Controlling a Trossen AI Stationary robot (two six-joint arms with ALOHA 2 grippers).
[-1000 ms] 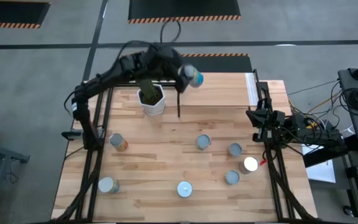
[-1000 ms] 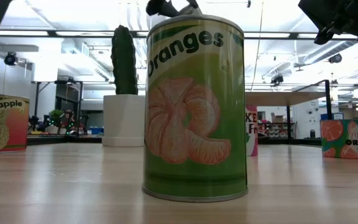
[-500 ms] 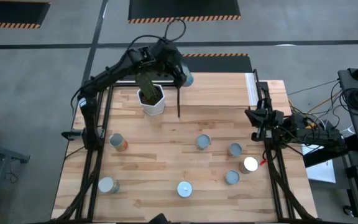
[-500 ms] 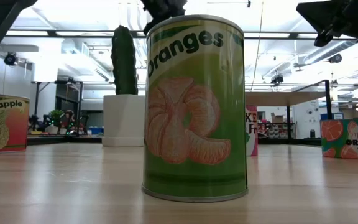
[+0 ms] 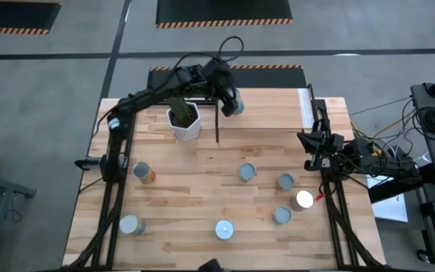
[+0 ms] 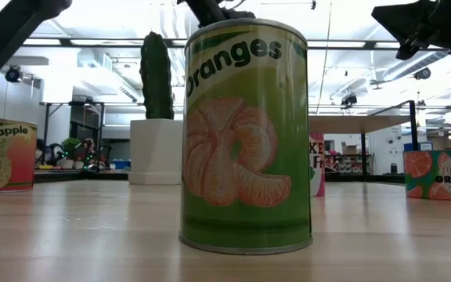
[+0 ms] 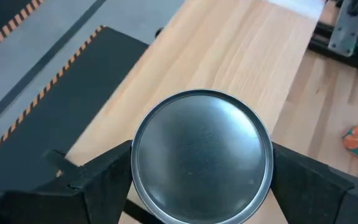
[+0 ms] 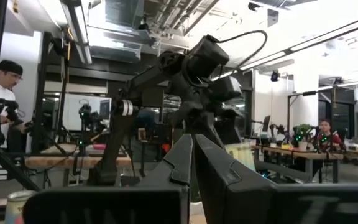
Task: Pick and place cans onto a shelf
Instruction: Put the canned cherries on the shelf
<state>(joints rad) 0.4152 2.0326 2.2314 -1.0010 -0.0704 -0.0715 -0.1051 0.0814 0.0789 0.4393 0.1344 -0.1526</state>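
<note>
High view is showing the left hand (image 5: 233, 104) gripping a can (image 5: 235, 106) above the shelf (image 5: 263, 108), beside the cactus pot (image 5: 183, 120); placing is underway, lowering comes next. Right hand (image 5: 313, 143) is resting shut.

Eight cans (image 5: 224, 229) — one shelf (image 5: 263, 109)

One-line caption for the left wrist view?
Left gripper holds a silver-topped can above the light wooden shelf.
</note>
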